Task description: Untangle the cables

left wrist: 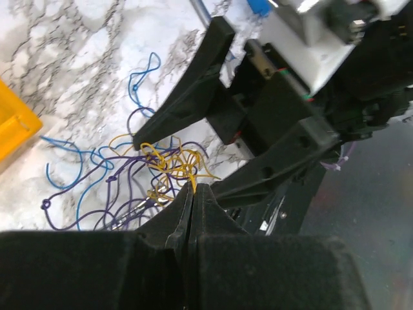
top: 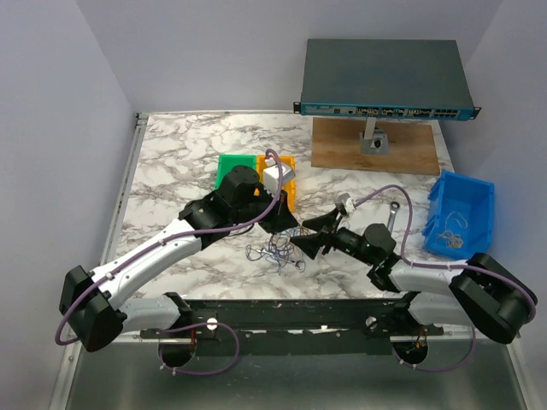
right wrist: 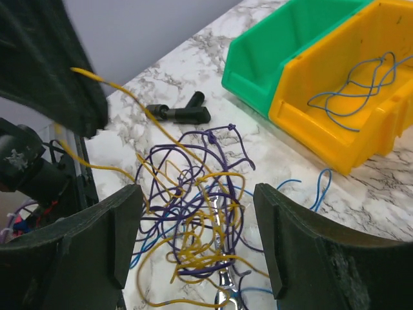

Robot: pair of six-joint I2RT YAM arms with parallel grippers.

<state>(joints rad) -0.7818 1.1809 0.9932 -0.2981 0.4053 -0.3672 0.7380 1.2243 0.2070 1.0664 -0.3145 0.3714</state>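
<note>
- Beyond the left gripper (left wrist: 193,194): green plastic bin (top: 227,165) and orange plastic bin (right wrist: 303,126), side by side and touching; one loose blue wire (right wrist: 355,87) curled inside the orange bin.
- At the left gripper itself: fingers pressed fully together, pinching a single yellow strand (right wrist: 106,82) at the very tips; holds it taut, slanting from the tips down into the tangle.
- Just under and ahead of those tips: tangle of hair-thin purple, yellow and blue cables (left wrist: 145,171), hanging from the left gripper above the white marble-patterned table (top: 179,145), between the two grippers.
- At the right gripper (right wrist: 197,197): fingers spread wide, gripping nothing, pointing toward the left gripper; tangle just ahead of the open fingers, framed in the gap between them.
- Behind the right gripper's fingers, beside its wrist: small steel wrench (top: 392,213), flat on the table.
- Well off to the right gripper's outer side: blue plastic bin (top: 472,195) with a few thin wires inside, too small to tell apart.
</note>
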